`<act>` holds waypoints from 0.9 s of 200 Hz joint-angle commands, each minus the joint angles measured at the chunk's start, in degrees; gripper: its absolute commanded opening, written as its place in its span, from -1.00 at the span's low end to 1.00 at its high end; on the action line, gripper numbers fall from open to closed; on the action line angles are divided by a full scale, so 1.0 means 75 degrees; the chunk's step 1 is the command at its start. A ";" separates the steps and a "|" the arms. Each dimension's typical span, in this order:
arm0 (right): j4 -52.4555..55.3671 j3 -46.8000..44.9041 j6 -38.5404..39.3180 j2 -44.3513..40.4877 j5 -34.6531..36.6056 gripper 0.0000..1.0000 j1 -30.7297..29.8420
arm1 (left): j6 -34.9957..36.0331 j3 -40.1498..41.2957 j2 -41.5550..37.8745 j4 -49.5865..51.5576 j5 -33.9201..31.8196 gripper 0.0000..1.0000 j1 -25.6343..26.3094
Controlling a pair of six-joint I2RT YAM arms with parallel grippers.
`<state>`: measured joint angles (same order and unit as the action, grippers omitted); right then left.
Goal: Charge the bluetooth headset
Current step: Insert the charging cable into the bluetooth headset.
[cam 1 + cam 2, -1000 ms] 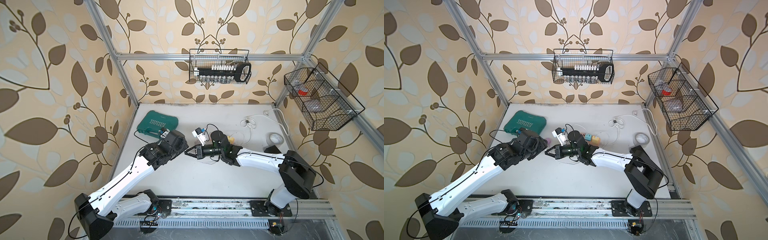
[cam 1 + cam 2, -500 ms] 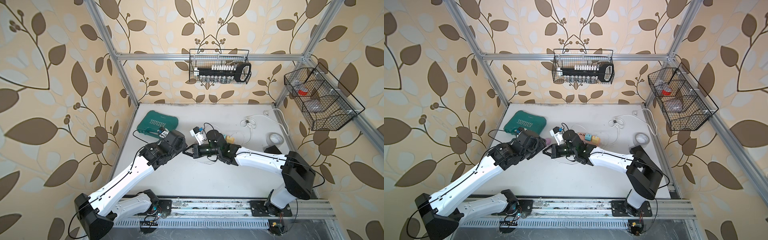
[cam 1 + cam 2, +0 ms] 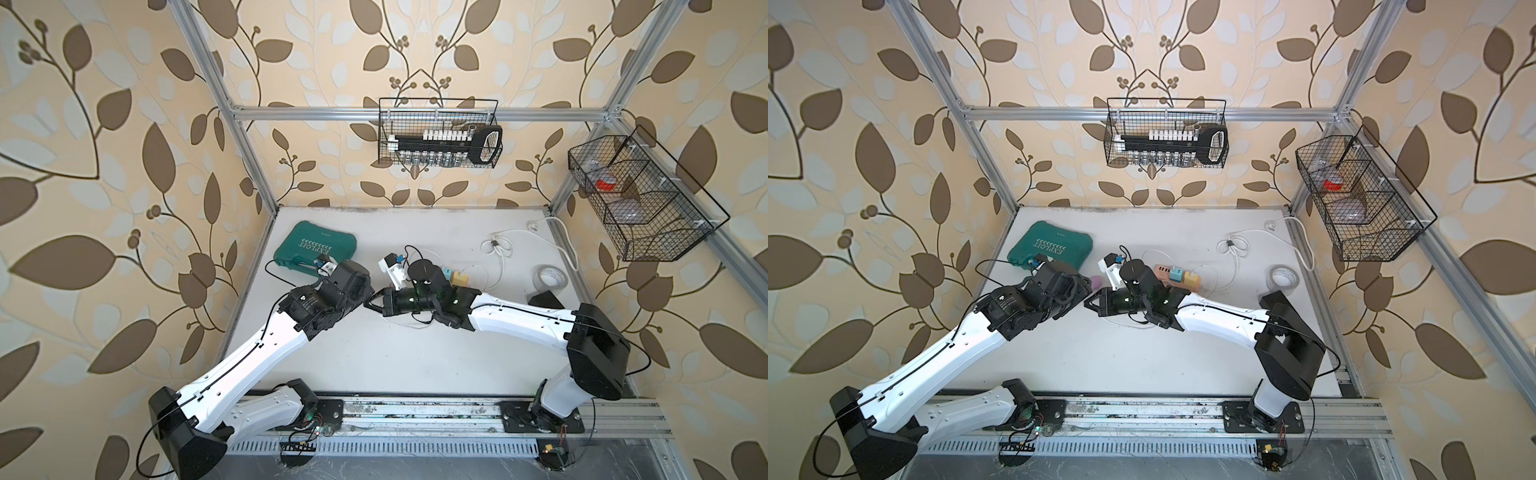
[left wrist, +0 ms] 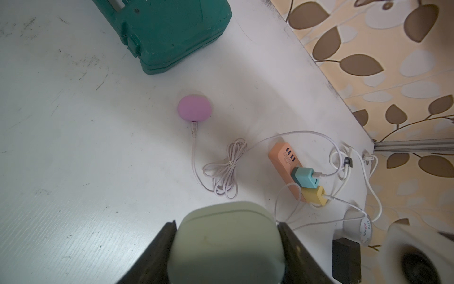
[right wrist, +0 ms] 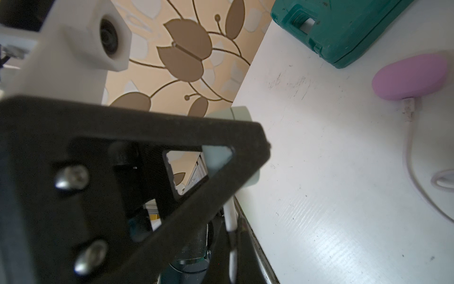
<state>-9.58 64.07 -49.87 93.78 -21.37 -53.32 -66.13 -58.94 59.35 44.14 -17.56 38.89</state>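
Left wrist view: the left gripper (image 4: 226, 225) grasps the pale green headset case (image 4: 226, 248) across its width. The right gripper (image 3: 1091, 305), clenched on the white cable (image 5: 231, 216), faces the case head-on, just beside it.

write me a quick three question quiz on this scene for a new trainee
1. True or false: a cable is plugged into the purple case.
2. What does the left gripper grip? A) tape roll B) pale green case C) green toolbox
3. Fill in: the teal adapter and the yellow adapter sit on the ____ power strip.
Key: 1 true; 2 B; 3 orange
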 commanded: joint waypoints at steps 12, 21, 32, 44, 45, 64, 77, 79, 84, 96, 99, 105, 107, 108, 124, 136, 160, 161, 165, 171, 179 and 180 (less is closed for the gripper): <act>-0.0996 -0.0141 0.0224 -0.0259 0.1539 -0.90 0.0200 | 0.0003 -0.0075 -0.0329 0.0510 0.1542 -1.00 0.0173; -0.0996 -0.0258 0.0278 -0.0366 0.1533 -0.86 0.0179 | 0.0037 -0.0073 -0.0332 0.0531 0.1567 -1.00 0.0071; -0.0972 -0.0426 0.0327 -0.0515 0.1546 -0.77 0.0154 | 0.0063 -0.0064 -0.0343 0.0576 0.1579 -1.00 -0.0044; -0.0955 -0.0589 0.0355 -0.0665 0.1529 -0.71 0.0139 | 0.0097 -0.0041 -0.0364 0.0583 0.1596 -1.00 -0.0148; -0.0958 -0.0611 0.0361 -0.0678 0.1527 -0.71 0.0138 | 0.0098 -0.0034 -0.0365 0.0583 0.1600 -1.00 -0.0147; -0.0907 -0.0843 0.0431 -0.0902 0.1492 -0.52 0.0128 | 0.0120 -0.0017 -0.0390 0.0607 0.1612 -1.00 -0.0269; -0.0804 -0.0987 0.0493 -0.1076 0.1476 -0.42 0.0125 | 0.0144 -0.0028 -0.0390 0.0639 0.1605 -1.00 -0.0321; -0.0787 -0.1014 0.0502 -0.1110 0.1477 -0.40 0.0131 | 0.0151 -0.0037 -0.0390 0.0650 0.1598 -1.00 -0.0322; -0.0763 -0.1101 0.0528 -0.1188 0.1472 -0.38 0.0122 | 0.0167 -0.0050 -0.0390 0.0670 0.1575 -1.00 -0.0333; -0.0645 -0.1291 0.0594 -0.1411 0.1509 -0.33 0.0128 | 0.0192 -0.0075 -0.0402 0.0761 0.1494 -1.00 -0.0341; -0.0606 -0.1363 0.0626 -0.1486 0.1533 -0.32 0.0119 | 0.0202 -0.0075 -0.0396 0.0778 0.1481 -1.00 -0.0356; -0.0548 -0.1490 0.0684 -0.1629 0.1584 -0.30 0.0125 | 0.0226 -0.0059 -0.0413 0.0820 0.1458 -1.00 -0.0362; -0.0517 -0.1545 0.0705 -0.1696 0.1610 -0.29 0.0125 | 0.0227 -0.0062 -0.0422 0.0827 0.1447 -1.00 -0.0376; -0.0505 -0.1558 0.0718 -0.1727 0.1620 -0.29 0.0125 | 0.0233 -0.0063 -0.0424 0.0834 0.1437 -1.00 -0.0379; -0.0322 -0.1929 0.0876 -0.2221 0.1817 -0.27 0.0125 | 0.0307 -0.0008 -0.0426 0.0957 0.1331 -1.00 -0.0414; -0.0164 -0.2134 0.0967 -0.2605 0.1983 -0.22 0.0132 | 0.0315 0.0049 -0.0391 0.1074 0.1287 -1.00 -0.0459; 0.0415 -0.2357 0.1221 -0.3304 0.2183 -0.20 0.0130 | 0.0391 0.0222 -0.0260 0.1223 0.1123 -1.00 -0.0484; 0.0436 -0.2362 0.1228 -0.3333 0.2188 -0.20 0.0128 | 0.0385 0.0225 -0.0249 0.1243 0.1111 -1.00 -0.0491; 0.0519 -0.2423 0.1248 -0.3434 0.2245 -0.18 0.0130 | 0.0380 0.0245 -0.0203 0.1309 0.1086 -1.00 -0.0514; 0.0619 -0.2507 0.1289 -0.3596 0.2294 -0.17 0.0132 | 0.0407 0.0289 -0.0153 0.1349 0.1082 -1.00 -0.0544; 0.0736 -0.2635 0.1331 -0.3790 0.2324 -0.16 0.0129 | 0.0426 0.0376 -0.0104 0.1377 0.1017 -1.00 -0.0573; 0.0755 -0.2648 0.1335 -0.3823 0.2329 -0.15 0.0133 | 0.0426 0.0385 -0.0101 0.1384 0.1011 -1.00 -0.0582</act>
<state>-8.43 46.81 -42.54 68.99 -6.79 -52.38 -64.47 -57.43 57.71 51.70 -7.90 35.48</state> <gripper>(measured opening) 0.413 0.596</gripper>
